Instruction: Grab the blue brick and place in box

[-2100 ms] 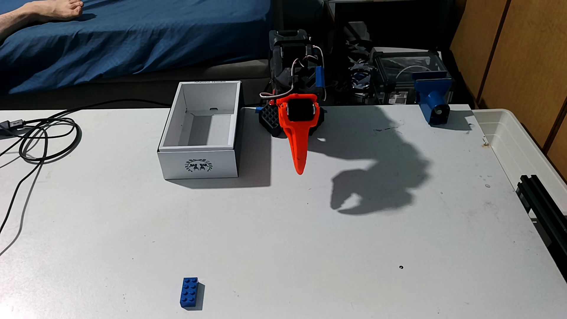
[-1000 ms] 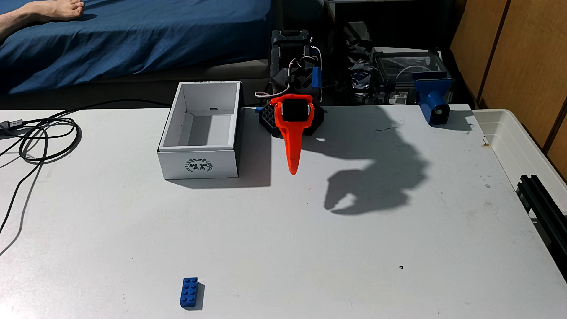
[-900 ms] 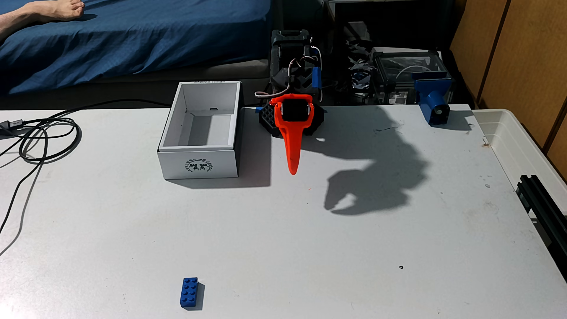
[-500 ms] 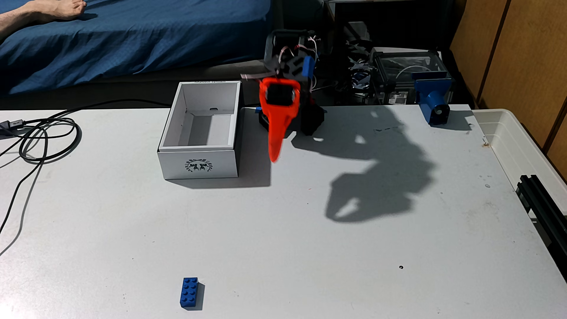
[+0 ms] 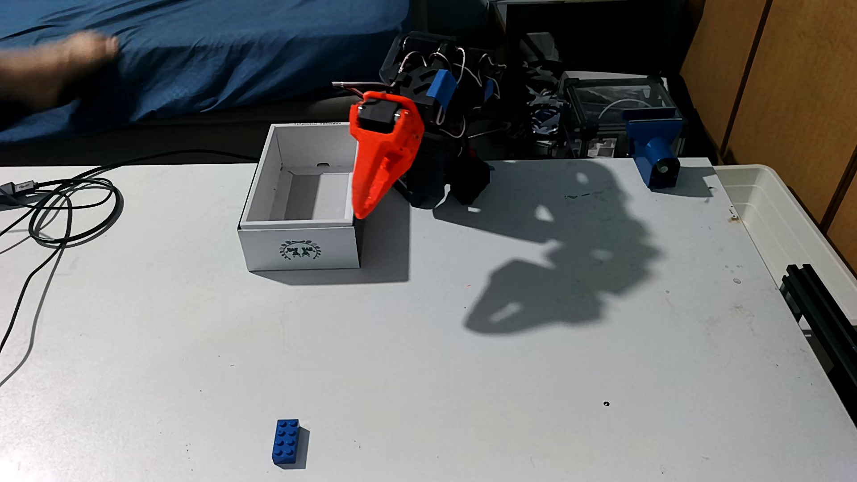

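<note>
Nearest me, the blue brick (image 5: pixel 285 441) lies studs up close to the surface's (image 5: pixel 463 371) front edge, left of centre, with nothing touching it. Further back, toward the rear edge, I see the box (image 5: pixel 300 222), open-topped, its wreath emblem facing me. The orange end effector (image 5: pixel 362 212) hangs tip-down at the box's right wall, well apart from the brick and holding nothing; I cannot tell how far its jaws are parted. At the rear right corner stands a blue bracket (image 5: pixel 655 153).
</note>
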### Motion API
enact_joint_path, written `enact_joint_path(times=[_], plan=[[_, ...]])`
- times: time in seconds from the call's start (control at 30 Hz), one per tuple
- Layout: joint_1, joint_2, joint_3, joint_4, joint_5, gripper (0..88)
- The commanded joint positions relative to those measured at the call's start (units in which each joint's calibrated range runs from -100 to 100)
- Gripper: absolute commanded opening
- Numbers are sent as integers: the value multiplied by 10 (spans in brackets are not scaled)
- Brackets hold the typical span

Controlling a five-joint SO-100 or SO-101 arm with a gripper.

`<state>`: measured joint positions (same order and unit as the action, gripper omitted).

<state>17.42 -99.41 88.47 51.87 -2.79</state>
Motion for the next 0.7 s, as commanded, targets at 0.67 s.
enact_joint_path(times=[0.67], plan=[[34, -6, -14, -24, 20, 9]])
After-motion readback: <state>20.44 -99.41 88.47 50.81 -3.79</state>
